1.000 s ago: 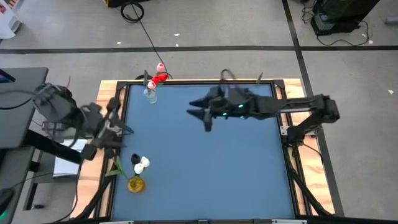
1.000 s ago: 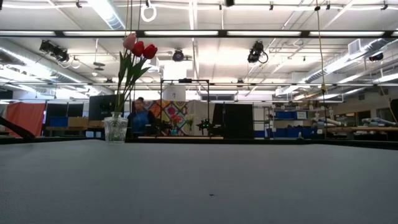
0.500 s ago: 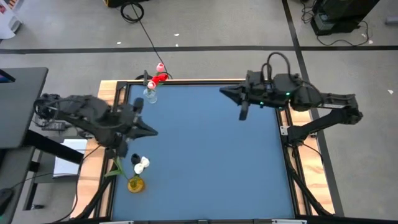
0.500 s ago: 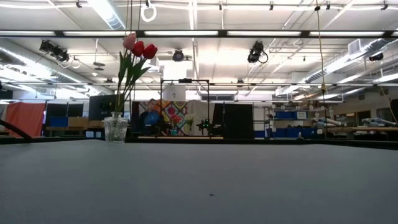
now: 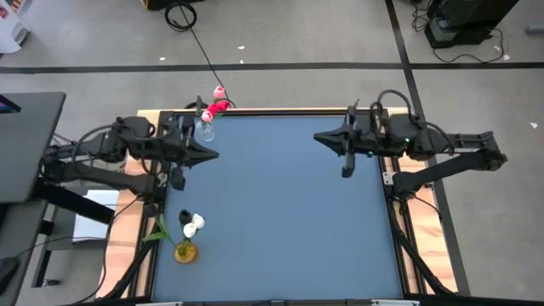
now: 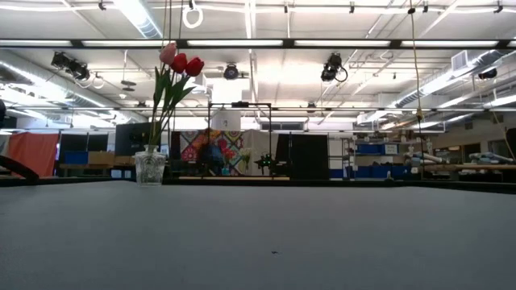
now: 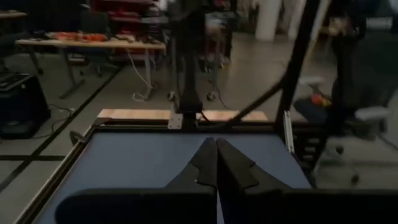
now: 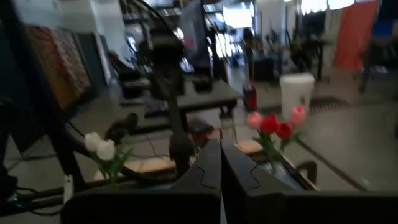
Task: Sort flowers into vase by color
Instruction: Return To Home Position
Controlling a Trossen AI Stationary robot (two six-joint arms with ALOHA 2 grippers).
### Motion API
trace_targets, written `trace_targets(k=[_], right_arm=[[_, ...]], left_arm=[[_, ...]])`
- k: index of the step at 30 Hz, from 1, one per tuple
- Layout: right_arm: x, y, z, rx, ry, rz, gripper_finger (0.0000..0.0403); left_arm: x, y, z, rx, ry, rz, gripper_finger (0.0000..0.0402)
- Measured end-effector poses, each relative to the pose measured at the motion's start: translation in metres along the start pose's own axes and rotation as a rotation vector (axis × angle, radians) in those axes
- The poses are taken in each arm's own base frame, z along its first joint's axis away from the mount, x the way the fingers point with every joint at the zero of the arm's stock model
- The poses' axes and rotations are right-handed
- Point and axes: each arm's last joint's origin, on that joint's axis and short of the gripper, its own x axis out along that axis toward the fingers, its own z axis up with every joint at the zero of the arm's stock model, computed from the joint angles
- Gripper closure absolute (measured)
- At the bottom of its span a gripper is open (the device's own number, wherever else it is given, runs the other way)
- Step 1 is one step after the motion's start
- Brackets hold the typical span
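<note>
A clear glass vase [image 5: 205,129] stands at the table's far left corner and holds red and pink flowers [image 5: 217,105]; the low view shows them upright [image 6: 181,63] in the vase [image 6: 150,167]. A yellowish vase [image 5: 185,252] near the left edge holds white and dark flowers [image 5: 194,223]. My left gripper [image 5: 212,155] hovers shut near the left edge, pointing right, just nearer than the clear vase. My right gripper [image 5: 318,137] hovers shut at the far right, pointing left. Its wrist view shows the red and pink flowers [image 8: 273,124] and the white ones [image 8: 99,146].
The blue table top [image 5: 280,212] lies bare between the two arms and toward the near edge. A wooden frame [image 5: 272,110] rims the table. A desk [image 5: 25,144] stands to the left, and a cable [image 5: 200,42] lies on the floor beyond the far edge.
Both grippers have shut with nothing between their fingers. My right gripper has drawn back from the table's middle toward the right edge. My left gripper has swung in from the left edge, turned to point right, and gone toward the far edge. The vases and flowers have stayed put.
</note>
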Motion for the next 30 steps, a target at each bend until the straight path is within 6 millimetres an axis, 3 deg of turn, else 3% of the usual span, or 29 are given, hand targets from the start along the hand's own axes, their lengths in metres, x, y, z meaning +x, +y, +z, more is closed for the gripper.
trace_targets(k=[4, 8, 12, 16, 22, 30], right_arm=[[-0.013, -0.004, -0.023, -0.044, -0.086, 0.009, 0.0400], [-0.021, -0.014, -0.053, -0.118, -0.042, -0.036, 0.0393], [-0.027, -0.019, -0.072, -0.042, -0.027, -0.046, 0.0393], [-0.034, -0.023, -0.093, -0.042, -0.053, -0.043, 0.0398], [-0.050, -0.029, -0.130, -0.010, -0.125, -0.006, 0.0400], [-0.066, -0.031, -0.143, -0.019, -0.081, 0.020, 0.0401]], left_arm=[[-0.010, 0.006, -0.036, -0.051, -0.067, 0.035, 0.0400], [-0.016, 0.008, -0.067, -0.061, -0.085, 0.057, 0.0400], [-0.019, 0.005, -0.077, -0.106, -0.041, 0.042, 0.0398], [-0.021, 0.000, -0.082, 0.047, 0.007, 0.007, 0.0400], [-0.026, 0.000, -0.090, 0.090, 0.035, 0.025, 0.0400], [-0.026, 0.002, -0.133, 0.029, -0.070, 0.024, 0.0401]])
